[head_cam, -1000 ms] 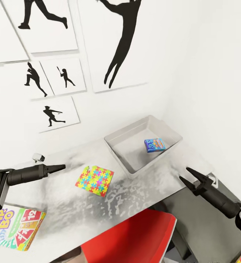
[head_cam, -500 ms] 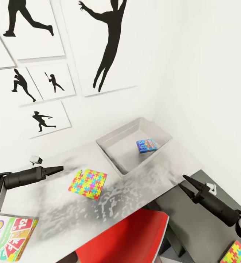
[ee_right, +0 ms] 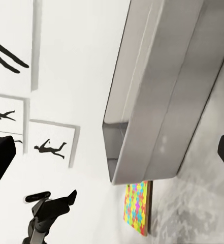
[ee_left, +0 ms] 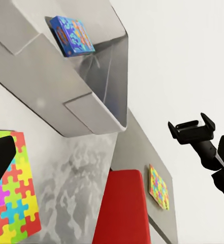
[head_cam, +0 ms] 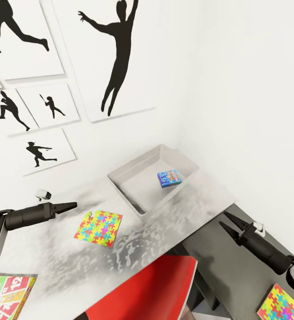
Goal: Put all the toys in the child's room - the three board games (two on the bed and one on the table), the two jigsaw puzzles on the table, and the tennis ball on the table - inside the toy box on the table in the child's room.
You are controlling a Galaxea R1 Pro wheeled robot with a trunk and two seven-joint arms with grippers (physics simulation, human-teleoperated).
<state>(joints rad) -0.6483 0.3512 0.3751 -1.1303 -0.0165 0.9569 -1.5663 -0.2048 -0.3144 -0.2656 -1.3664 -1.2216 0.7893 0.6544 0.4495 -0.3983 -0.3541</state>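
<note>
The grey toy box (head_cam: 140, 184) stands at the back of the table (head_cam: 178, 218), by the wall corner. A mostly blue board game (head_cam: 169, 178) lies inside it. One jigsaw puzzle (head_cam: 98, 228) lies flat on the pale top, left of the box. A second jigsaw puzzle (head_cam: 280, 304) rests on the dark grey section at the lower right. A white-green-yellow board game (head_cam: 11, 295) lies at the near left. My left gripper (head_cam: 73, 205) hovers left of the first puzzle, open and empty. My right gripper (head_cam: 223, 219) hangs open over the table's right edge. The tennis ball is out of view.
A red chair (head_cam: 142, 289) is pushed in at the table's near side, between my arms. White walls with black silhouette posters (head_cam: 115, 58) close off the back and the right. A small white object (head_cam: 43, 194) is part of my left gripper.
The whole picture has slid left, so the camera has turned right. More of the second jigsaw puzzle shows at the lower right. Both grippers hold about the same pose.
</note>
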